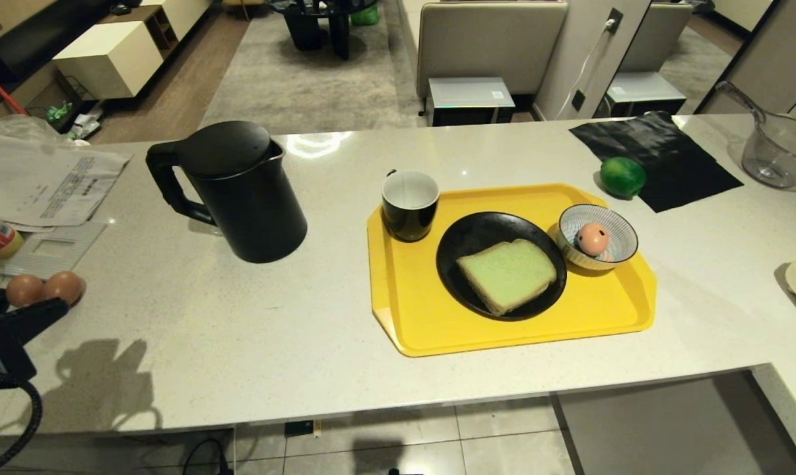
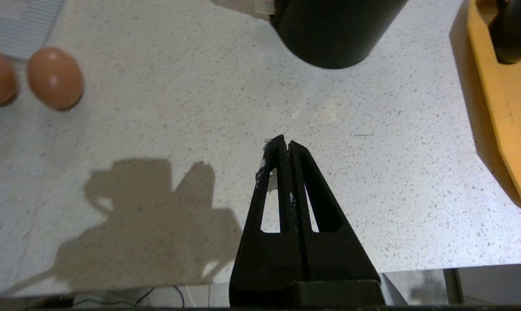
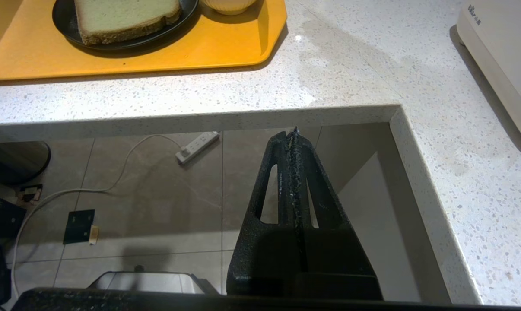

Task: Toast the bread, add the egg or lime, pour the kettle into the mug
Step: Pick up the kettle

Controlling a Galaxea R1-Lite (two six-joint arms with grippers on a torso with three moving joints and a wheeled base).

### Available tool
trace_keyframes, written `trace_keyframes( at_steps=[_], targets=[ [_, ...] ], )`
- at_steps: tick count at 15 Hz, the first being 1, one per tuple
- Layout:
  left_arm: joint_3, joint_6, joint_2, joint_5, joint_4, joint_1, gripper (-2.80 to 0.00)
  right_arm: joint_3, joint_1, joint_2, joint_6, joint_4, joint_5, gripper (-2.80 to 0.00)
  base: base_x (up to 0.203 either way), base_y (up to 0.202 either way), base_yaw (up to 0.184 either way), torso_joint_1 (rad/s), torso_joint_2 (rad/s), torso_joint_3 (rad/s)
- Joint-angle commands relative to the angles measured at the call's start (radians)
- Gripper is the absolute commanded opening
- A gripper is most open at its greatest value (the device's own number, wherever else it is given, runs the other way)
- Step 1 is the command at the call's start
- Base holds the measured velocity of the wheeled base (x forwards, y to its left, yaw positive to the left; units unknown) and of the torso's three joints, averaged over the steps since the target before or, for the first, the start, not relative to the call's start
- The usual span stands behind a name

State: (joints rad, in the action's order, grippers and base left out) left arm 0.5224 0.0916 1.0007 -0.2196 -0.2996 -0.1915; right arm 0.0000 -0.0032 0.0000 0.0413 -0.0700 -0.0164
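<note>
We see the bread (image 1: 507,274), a square pale-green slice, on a round black plate (image 1: 464,244) on the yellow tray (image 1: 517,336); the right wrist view crops both. Our left gripper (image 2: 285,142) hangs pressed together over speckled counter (image 2: 200,129) near the matte kettle (image 2: 334,39), whose top is cut off; our right gripper (image 3: 293,134) is closed, empty, off the edge.

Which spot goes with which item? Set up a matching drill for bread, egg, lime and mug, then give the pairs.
Items:
1. bread
2. egg
3. lime
4. mug

Places:
A. on the counter beside the black cloth
B. on the black plate
C. standing on the tray, nearest the kettle
D. in the striped bowl

Pairs: 1-B, 2-D, 3-A, 4-C
</note>
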Motion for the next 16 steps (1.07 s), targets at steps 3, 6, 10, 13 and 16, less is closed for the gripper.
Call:
trace_keyframes(
  at_steps=[3, 6, 10, 13, 16],
  targets=[
    [-0.069, 0.017, 0.132, -0.079, -0.158, -0.022, -2.80, 0.026, 0.000, 0.002, 0.000, -0.001, 0.000, -2.80, 0.000, 0.000, 0.000, 0.000, 0.00, 0.000],
    [-0.069, 0.022, 0.184, -0.087, -0.191, -0.073, -2.80, 0.026, 0.000, 0.002, 0.000, -0.001, 0.000, -2.80, 0.000, 0.000, 0.000, 0.000, 0.00, 0.000],
    [-0.061, -0.083, 0.281, -0.270, -0.346, -0.121, -2.80, 0.026, 0.000, 0.002, 0.000, -0.001, 0.000, -2.80, 0.000, 0.000, 0.000, 0.000, 0.00, 0.000],
    [-0.072, -0.092, 0.334, -0.297, -0.424, -0.157, -2.80, 0.026, 0.000, 0.002, 0.000, -0.001, 0.000, -2.80, 0.000, 0.000, 0.000, 0.000, 0.00, 0.000],
    [-0.069, -0.090, 0.388, -0.305, -0.519, -0.170, -2.80, 0.026, 0.000, 0.002, 0.000, -0.001, 0.000, -2.80, 0.000, 0.000, 0.000, 0.000, 0.00, 0.000]
  ],
)
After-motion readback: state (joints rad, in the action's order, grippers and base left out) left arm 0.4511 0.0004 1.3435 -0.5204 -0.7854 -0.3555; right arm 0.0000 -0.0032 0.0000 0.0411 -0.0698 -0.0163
